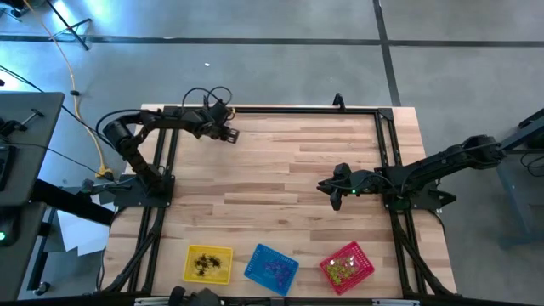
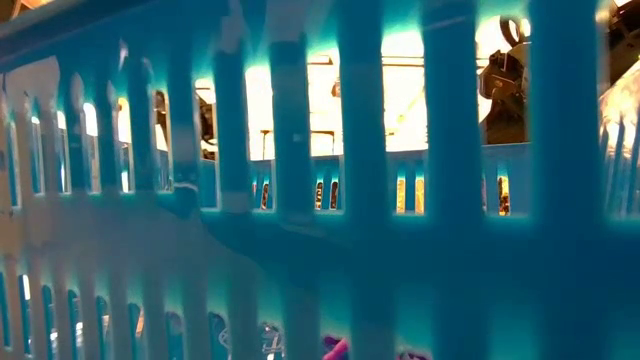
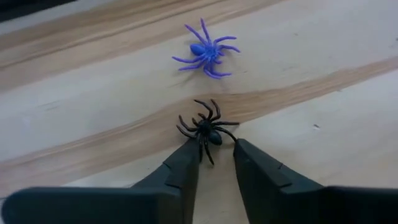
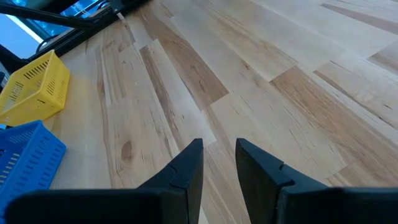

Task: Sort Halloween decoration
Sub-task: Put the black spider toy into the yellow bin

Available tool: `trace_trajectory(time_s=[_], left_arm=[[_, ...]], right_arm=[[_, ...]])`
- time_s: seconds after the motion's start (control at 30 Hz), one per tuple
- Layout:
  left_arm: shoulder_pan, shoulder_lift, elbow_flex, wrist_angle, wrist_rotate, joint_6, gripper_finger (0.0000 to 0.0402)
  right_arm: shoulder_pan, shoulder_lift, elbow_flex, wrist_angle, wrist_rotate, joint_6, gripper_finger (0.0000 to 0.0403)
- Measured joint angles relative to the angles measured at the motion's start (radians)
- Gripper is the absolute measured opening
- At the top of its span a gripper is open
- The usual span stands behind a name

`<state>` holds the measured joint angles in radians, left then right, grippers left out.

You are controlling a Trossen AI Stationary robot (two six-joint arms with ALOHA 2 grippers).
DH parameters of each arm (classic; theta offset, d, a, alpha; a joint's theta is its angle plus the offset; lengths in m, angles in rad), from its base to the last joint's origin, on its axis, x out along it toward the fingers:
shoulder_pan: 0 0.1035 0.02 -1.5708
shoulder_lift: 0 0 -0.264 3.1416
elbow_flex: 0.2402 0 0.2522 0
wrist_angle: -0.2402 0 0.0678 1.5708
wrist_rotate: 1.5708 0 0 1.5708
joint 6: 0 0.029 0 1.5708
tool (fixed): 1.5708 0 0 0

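Black spider (image 3: pixel 206 129) lies on the surface at the left end effector (image 3: pixel 216 155) tips, fingers narrowly parted astride it, likely for pickup; purple spider (image 3: pixel 207 51) just beyond. Right end effector (image 4: pixel 219 152) empty, narrow gap.

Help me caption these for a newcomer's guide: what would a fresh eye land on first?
Probably the three bright mesh baskets along the table's near edge: yellow, blue and red. Next, in the left wrist view, the small black plastic spider lying between the left end effector's open fingertips, with a purple plastic spider on the wood just beyond. The right end effector hovers open over bare wooden planks.
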<state>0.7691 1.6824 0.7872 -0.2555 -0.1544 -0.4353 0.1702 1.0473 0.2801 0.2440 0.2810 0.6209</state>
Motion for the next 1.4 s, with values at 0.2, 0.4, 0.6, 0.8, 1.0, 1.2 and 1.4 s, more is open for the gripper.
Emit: trace_trajectory(time_s=[0.2, 0.4, 0.6, 0.8, 1.0, 1.2, 1.4], left_arm=[[0.011, 0.000, 0.000, -0.005, 0.020, -0.001, 0.0055], [0.010, 0.000, 0.000, -0.007, 0.014, -0.001, 0.0005], [0.010, 0.001, -0.001, -0.007, 0.013, 0.000, 0.0001], [-0.005, -0.042, -0.007, -0.029, 0.034, 0.001, 0.0000], [-0.033, -0.141, -0.005, -0.066, 0.013, 0.011, 0.0000], [-0.094, -0.261, -0.005, -0.131, 0.008, 0.011, 0.0000], [-0.258, -0.361, -0.004, -0.285, -0.006, -0.062, 0.0000]], right_arm=[[0.000, 0.000, 0.000, 0.000, 0.000, 0.000, 0.0091], [0.000, 0.000, 0.000, 0.000, 0.000, 0.000, 0.0091], [0.000, 0.000, 0.000, 0.000, 0.000, 0.000, 0.0091], [0.000, 0.000, 0.000, 0.000, 0.000, 0.000, 0.0091], [0.000, 0.000, 0.000, 0.000, 0.000, 0.000, 0.0091], [0.000, 0.000, 0.000, 0.000, 0.000, 0.000, 0.0091], [0.000, 0.000, 0.000, 0.000, 0.000, 0.000, 0.0091]])
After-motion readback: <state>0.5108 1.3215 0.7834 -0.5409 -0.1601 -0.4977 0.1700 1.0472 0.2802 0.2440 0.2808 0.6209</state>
